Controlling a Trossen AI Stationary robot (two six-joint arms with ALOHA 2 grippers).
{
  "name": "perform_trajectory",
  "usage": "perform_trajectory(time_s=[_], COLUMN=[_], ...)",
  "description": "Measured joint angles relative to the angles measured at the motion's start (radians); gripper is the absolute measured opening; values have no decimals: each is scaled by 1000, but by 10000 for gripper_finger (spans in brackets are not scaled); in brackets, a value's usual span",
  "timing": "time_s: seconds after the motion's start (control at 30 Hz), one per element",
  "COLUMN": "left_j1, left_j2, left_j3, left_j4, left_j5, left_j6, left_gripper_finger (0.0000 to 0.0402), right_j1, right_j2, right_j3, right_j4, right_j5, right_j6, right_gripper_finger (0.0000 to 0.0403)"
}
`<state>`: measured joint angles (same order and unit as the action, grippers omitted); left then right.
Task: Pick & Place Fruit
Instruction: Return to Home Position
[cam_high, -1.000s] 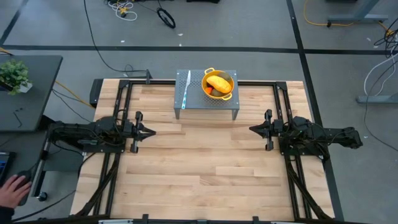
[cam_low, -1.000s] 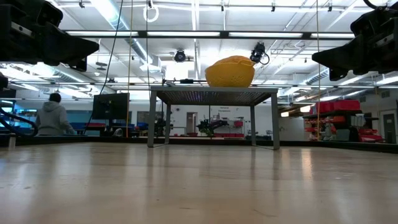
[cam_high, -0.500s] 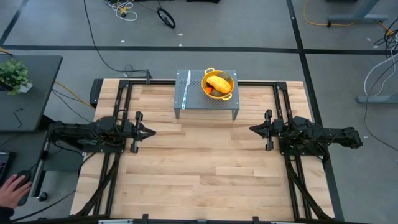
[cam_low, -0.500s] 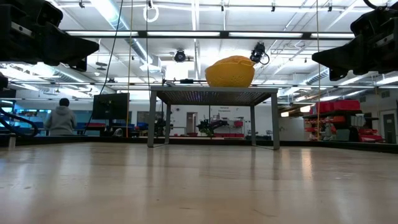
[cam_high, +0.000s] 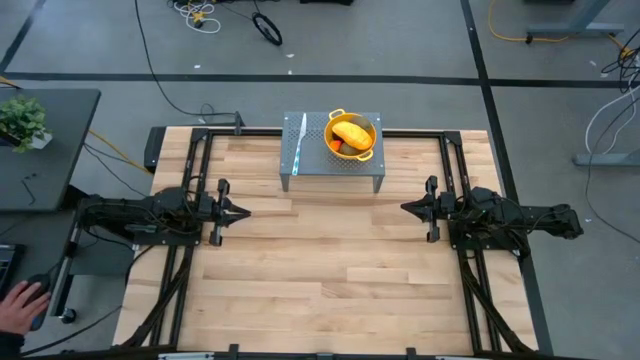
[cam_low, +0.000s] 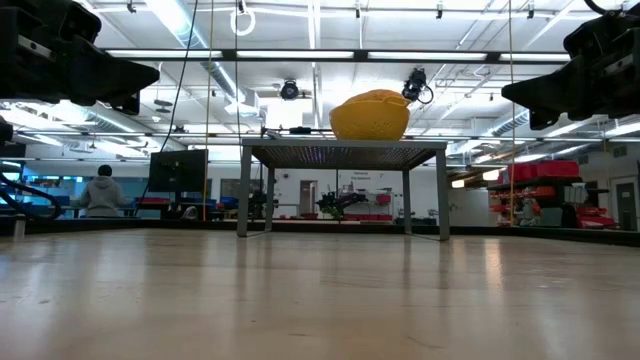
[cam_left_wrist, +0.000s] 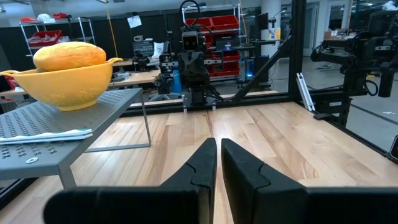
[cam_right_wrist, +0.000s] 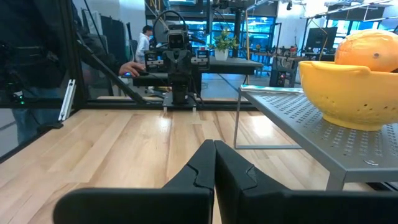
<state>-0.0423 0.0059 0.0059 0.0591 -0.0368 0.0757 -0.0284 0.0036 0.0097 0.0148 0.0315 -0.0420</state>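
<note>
A yellow-orange oblong fruit (cam_high: 352, 133) lies in the yellow perforated colander (cam_high: 368, 147) on a small grey perforated stand (cam_high: 335, 165) at the table's far middle. A small orange-red piece (cam_high: 336, 146) and a green bit show beside it in the colander. My left gripper (cam_high: 243, 211) hovers shut at the table's left, pointing level toward the right. My right gripper (cam_high: 407, 208) hovers shut at the table's right, pointing level toward the left. Neither holds anything. The fruit also shows in the left wrist view (cam_left_wrist: 69, 55) and the right wrist view (cam_right_wrist: 370, 48).
A slim silver-and-blue knife (cam_high: 300, 140) lies on the stand left of the colander. Bare wooden tabletop (cam_high: 330, 250) spreads between the two arms. A person's hand (cam_high: 20, 305) rests at a desk off the table's left, and a person stands far off in the room (cam_low: 100, 192).
</note>
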Motion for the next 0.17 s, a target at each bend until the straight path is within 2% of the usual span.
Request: perform_trajectory(time_s=[0.17], left_j1=[0], left_j2=[0], left_j3=[0], left_j4=[0], left_j5=[0], left_j6=[0], left_gripper_finger=[32], right_j1=[0], right_j2=[0], right_j3=[0], right_j4=[0], right_j5=[0], right_j6=[0], right_gripper_finger=[5])
